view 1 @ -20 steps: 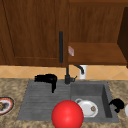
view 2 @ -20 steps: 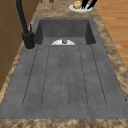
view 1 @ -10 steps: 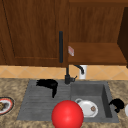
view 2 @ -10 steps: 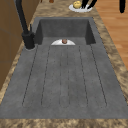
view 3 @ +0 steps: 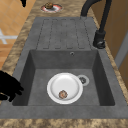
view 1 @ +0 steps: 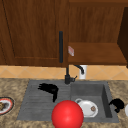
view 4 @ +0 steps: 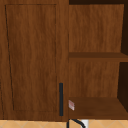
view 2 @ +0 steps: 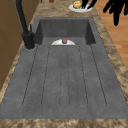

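My left hand hangs in front of the grey drainboard, fingers loose and pointing left, holding nothing; in the left side view its fingers dangle at the top right. My right hand floats at the basin's right rim, relaxed and empty, also seen in the right side view. A white plate carrying a small brown morsel lies in the basin. A red ball floats close before the front camera.
A black faucet stands behind the sink, with a white panel on the wall behind it. Food plates rest on the left counter and the right counter. Above are a closed cabinet door and open shelves.
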{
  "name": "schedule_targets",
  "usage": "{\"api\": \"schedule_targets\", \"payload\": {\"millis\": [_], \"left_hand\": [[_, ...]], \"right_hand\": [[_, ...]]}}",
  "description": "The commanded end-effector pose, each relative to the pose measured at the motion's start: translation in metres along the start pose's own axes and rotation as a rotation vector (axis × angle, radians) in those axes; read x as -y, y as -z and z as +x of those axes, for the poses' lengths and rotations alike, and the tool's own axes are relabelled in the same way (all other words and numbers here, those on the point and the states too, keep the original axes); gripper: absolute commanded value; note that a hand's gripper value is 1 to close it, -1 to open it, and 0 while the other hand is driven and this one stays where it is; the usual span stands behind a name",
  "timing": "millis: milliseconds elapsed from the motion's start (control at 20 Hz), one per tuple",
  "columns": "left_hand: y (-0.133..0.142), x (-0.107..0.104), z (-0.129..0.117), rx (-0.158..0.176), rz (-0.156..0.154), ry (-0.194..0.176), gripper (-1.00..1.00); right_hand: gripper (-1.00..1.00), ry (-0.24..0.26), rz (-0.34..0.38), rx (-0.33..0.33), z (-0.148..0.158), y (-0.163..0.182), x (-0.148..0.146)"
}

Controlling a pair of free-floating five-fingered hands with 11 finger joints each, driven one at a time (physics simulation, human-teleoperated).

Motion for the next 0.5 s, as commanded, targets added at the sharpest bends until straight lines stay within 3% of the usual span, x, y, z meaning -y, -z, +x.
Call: {"api": "schedule_targets", "payload": {"millis": [0, 450], "left_hand": [[0.003, 0.023, -0.002, 0.122, -0.027, 0.028, -1.0], [0.01, 0.065, -0.005, 0.229, -0.009, 0.027, -1.0]], "right_hand": [[0.0, 0.0, 0.0, 0.0, 0.0, 0.0, 0.0], [0.0, 0.0, 0.0, 0.0, 0.0, 0.0, 0.0]]}}
